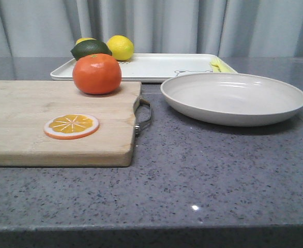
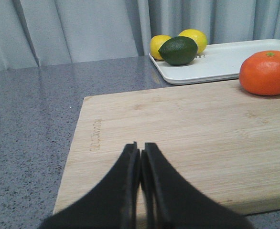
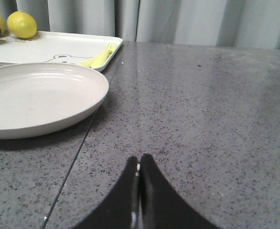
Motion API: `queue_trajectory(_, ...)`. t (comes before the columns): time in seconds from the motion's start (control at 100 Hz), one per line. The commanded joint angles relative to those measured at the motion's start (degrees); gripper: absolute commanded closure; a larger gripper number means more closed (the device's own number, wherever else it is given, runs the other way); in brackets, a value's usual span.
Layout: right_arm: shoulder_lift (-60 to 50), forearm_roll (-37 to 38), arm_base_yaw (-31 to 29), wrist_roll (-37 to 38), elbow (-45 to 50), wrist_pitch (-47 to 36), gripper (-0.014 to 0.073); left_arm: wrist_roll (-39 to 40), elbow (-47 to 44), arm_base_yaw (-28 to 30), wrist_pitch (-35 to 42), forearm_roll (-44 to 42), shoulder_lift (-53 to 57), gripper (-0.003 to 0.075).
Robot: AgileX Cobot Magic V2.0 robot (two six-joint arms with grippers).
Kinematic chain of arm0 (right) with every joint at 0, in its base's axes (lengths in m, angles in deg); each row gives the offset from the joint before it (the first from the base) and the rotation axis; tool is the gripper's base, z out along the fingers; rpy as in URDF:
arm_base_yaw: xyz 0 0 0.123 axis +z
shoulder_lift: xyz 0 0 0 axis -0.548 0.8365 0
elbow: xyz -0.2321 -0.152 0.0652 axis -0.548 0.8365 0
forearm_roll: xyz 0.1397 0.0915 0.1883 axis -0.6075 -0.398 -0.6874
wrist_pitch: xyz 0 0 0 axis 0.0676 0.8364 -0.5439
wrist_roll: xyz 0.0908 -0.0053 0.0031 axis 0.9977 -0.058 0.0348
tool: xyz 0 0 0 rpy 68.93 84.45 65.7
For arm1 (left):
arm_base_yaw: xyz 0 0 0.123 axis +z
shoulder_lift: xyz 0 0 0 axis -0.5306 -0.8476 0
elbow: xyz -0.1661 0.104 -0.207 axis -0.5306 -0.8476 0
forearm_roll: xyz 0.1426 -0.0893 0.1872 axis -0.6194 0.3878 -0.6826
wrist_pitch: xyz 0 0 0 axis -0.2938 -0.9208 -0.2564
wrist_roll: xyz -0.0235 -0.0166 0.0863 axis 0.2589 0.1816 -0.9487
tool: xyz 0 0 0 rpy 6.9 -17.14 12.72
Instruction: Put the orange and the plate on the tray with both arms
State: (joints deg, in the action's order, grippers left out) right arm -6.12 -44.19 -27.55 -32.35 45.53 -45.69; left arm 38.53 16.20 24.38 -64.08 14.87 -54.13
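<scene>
From the front, the orange sits on the far right corner of the wooden cutting board, at about eleven o'clock from the centre of the view, with an orange slice nearer the camera on the same board. The plate rests on the grey counter at about two o'clock, just beside the board's metal handle, and the tray lies behind both at twelve o'clock, carrying an avocado, lemons and a yellow fork. Neither arm shows here. In the left wrist view the left gripper has its jaws pressed together, empty, low over the board's near edge, and the orange lies off at two o'clock, well apart from it. In the right wrist view the right gripper is likewise closed on nothing over bare counter, with the plate at ten o'clock. Neither orange nor plate is on the tray yet. The round orange could roll off the board if nudged by closed jaws, so they must open first. The plate's shallow rim gives little to pinch and may slip or tip, and the tray's crowded left end leaves limited room for both.
</scene>
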Motion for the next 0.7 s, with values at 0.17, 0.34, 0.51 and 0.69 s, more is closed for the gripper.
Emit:
queue_trajectory(0.17, -0.7, 0.8, 0.1, -0.1, -1.3, -4.7, 0.0695, 0.4, -0.4, 0.1, 4.7, 0.5, 2.0, 0.0741)
queue_trajectory(0.34, -0.7, 2.4, 0.1, -1.1, -1.3, -4.7, 0.0695, 0.4, -0.4, 0.1, 4.7, 0.5, 2.0, 0.0741)
queue_trajectory(0.51, -0.7, 2.4, 0.1, -1.1, -1.3, -4.7, 0.0695, 0.4, -0.4, 0.1, 4.7, 0.5, 2.0, 0.0741)
queue_trajectory(0.69, -0.7, 2.4, 0.1, -1.1, -1.3, -4.8, 0.0695, 0.4, -0.4, 0.1, 5.4, 0.6, 2.0, 0.0741)
